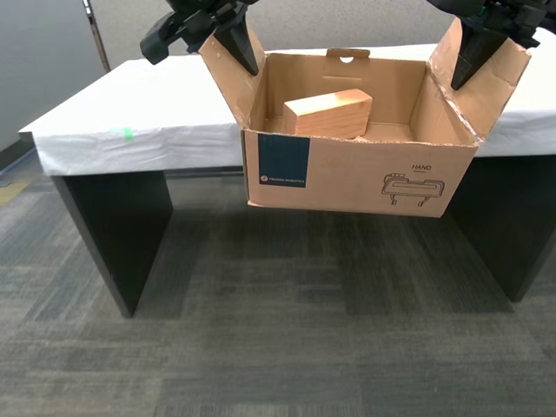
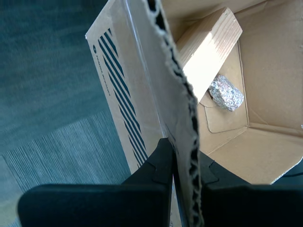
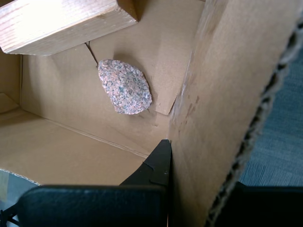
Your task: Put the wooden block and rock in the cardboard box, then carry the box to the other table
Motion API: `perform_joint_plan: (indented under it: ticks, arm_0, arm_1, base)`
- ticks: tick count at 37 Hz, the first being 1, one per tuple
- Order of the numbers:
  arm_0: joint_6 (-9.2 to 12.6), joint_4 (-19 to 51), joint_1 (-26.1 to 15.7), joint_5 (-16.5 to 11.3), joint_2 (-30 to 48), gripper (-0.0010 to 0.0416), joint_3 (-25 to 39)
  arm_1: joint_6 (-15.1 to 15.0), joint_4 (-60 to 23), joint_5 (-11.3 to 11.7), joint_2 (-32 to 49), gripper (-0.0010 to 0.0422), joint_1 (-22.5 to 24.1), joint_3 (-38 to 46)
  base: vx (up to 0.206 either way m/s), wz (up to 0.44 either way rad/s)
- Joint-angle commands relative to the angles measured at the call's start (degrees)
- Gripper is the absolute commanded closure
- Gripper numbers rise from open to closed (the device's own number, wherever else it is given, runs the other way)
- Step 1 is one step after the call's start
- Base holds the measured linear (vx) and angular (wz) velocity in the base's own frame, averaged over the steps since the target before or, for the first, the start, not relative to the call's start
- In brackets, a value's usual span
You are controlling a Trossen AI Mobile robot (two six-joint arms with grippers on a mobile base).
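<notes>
Box: the cardboard box point(image 1: 356, 178) hangs above the carpet point(image 1: 278, 330), forward of the other table point(image 1: 148, 117).
Contents: the wooden block point(image 1: 328, 114) and the rock point(image 3: 125, 86) lie inside.
Grip: my first gripper point(image 3: 189, 165) and my second gripper point(image 2: 182, 163) each pinch a side flap, at the box's 10 and 2 o'clock in the exterior view.
Room: open carpet at 6 o'clock.

The box point(image 1: 356, 178) hangs off the floor in front of the sheeted table point(image 1: 165, 113). Its top is open between two raised side flaps, each pinched by a gripper. Inside, the wooden block point(image 1: 328, 114) takes the middle and the rock point(image 3: 124, 86) lies near it; bare cardboard floor shows around them.
</notes>
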State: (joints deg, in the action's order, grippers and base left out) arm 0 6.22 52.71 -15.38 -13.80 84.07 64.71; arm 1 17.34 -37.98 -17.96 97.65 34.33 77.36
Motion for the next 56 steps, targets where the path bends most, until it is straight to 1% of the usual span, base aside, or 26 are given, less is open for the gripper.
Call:
perform_joint_plan:
  ticks: [1, 17, 22, 26, 32, 39, 43, 56]
  arm_0:
    - [-0.48, 0.07, -0.04, -0.22, -0.04, 0.0406, 0.07]
    - [-0.48, -0.61, -0.04, -0.22, -0.04, 0.0406, 0.07]
    - [-0.48, -1.11, -0.07, -0.22, -0.04, 0.0406, 0.07]
    - [-0.55, -1.22, -0.07, -0.22, -0.04, 0.0406, 0.07]
    - [-0.74, -1.22, -0.07, -0.22, -0.04, 0.0406, 0.07]
    - [-0.68, -1.20, -0.07, -0.22, -0.04, 0.0406, 0.07]
    - [-0.22, -1.22, -0.13, -0.24, -0.04, 0.0406, 0.07]
    - [-0.20, -1.49, -0.17, -0.22, -0.04, 0.0406, 0.07]
  arm_1:
    - [-0.61, 1.03, -0.17, -0.09, 0.0413, 0.13, -0.31]
    - [-0.72, 1.22, -0.13, -0.13, 0.0413, 0.22, -0.68]
    - [1.62, 1.27, -0.07, -0.13, 0.0413, 0.22, -0.68]
    - [1.90, 1.25, -0.07, -0.13, 0.0413, 0.22, -0.68]
    - [3.41, 1.27, -0.07, -0.13, 0.0413, 0.24, -0.66]
    - [4.02, 1.51, -0.04, -0.15, 0.0413, 0.24, -0.66]
    - [4.02, 2.58, -0.04, -0.15, 0.0413, 0.22, -0.66]
    - [3.78, 2.58, -0.04, -0.17, 0.0413, 0.22, -0.68]
  base:
    - [0.229, -0.032]
    - [0.216, -0.021]
    - [0.204, -0.005]
    - [0.196, 0.006]
    - [0.197, 0.021]
    - [0.192, 0.013]
    - [0.189, 0.001]
    - [0.176, 0.003]
